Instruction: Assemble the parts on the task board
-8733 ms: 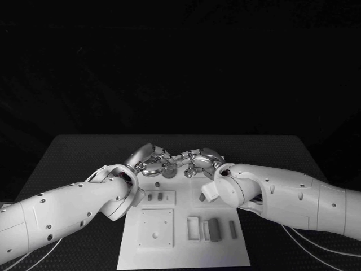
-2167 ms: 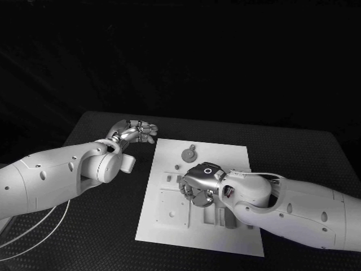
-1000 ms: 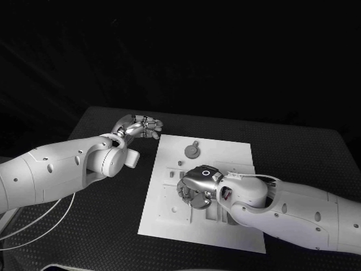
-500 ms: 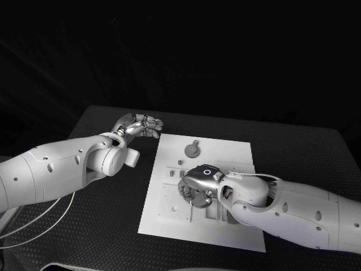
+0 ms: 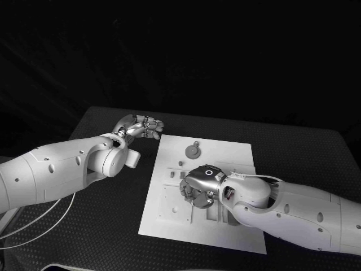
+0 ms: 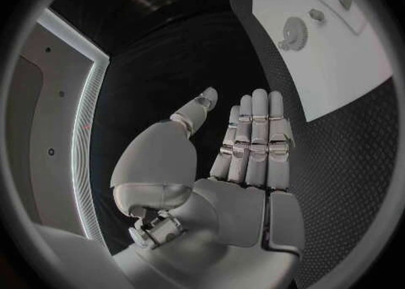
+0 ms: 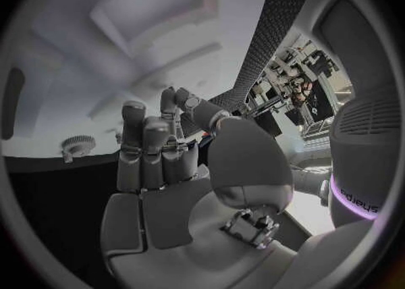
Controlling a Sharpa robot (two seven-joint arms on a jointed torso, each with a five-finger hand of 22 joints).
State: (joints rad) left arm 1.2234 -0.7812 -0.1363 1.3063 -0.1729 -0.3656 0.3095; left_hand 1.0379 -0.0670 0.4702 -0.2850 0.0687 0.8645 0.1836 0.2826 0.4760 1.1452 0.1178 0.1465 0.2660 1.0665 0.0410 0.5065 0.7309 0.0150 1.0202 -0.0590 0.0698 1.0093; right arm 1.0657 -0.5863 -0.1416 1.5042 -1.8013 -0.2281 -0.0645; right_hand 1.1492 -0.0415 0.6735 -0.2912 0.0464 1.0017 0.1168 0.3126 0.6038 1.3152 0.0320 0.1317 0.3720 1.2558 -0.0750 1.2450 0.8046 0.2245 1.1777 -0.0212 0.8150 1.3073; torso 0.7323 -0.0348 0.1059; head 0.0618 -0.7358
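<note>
Head view shows the black table point(image 5: 311, 152) with the white task board point(image 5: 225, 152) at its middle. Over the board's centre the right hand point(image 5: 198, 189) hangs palm down, fingers loosely curled and holding nothing visible. Off the board's far left corner, the left hand point(image 5: 140, 127) floats, fingers straight and empty. A round gear part point(image 5: 193, 151) lies on the board's far end.

Black textured table point(image 5: 302, 152), white cables point(image 5: 34, 226) at its left side
</note>
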